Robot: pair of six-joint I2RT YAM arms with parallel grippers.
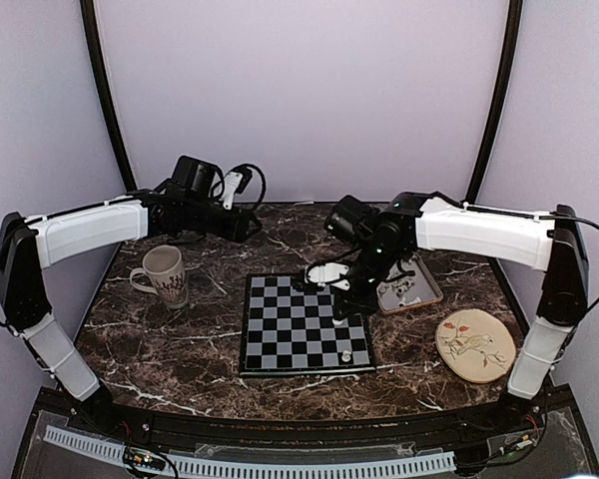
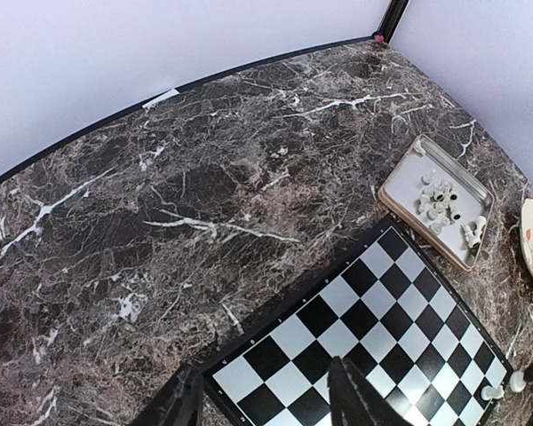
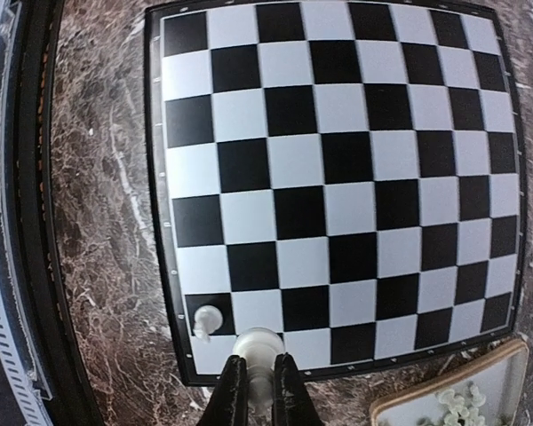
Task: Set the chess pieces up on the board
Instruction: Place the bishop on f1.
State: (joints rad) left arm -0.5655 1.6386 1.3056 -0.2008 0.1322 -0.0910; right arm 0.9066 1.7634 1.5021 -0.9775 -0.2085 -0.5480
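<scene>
You are only at the start of this job. On the table (image 1: 180, 339) the board (image 1: 304, 324) lies flat at the centre, black and pale grey squares inside a thin black rim, and nearly all of them are bare. From the board, the tray (image 2: 407, 177) sits at two o'clock, the plate (image 1: 474, 344) at four and the mug (image 1: 163, 274) at ten. Your left gripper (image 2: 265, 390) hangs over the board's far side, its jaws parted around nothing. Your right gripper (image 3: 258, 377) is clenched on the held piece (image 3: 258, 342), just beside the standing piece (image 3: 206, 319) in the board's five o'clock corner. The held piece is still in the air. The loose pieces (image 2: 440, 202), tiny and cream, lie heaped in the tray, so almost everything is left to place.
</scene>
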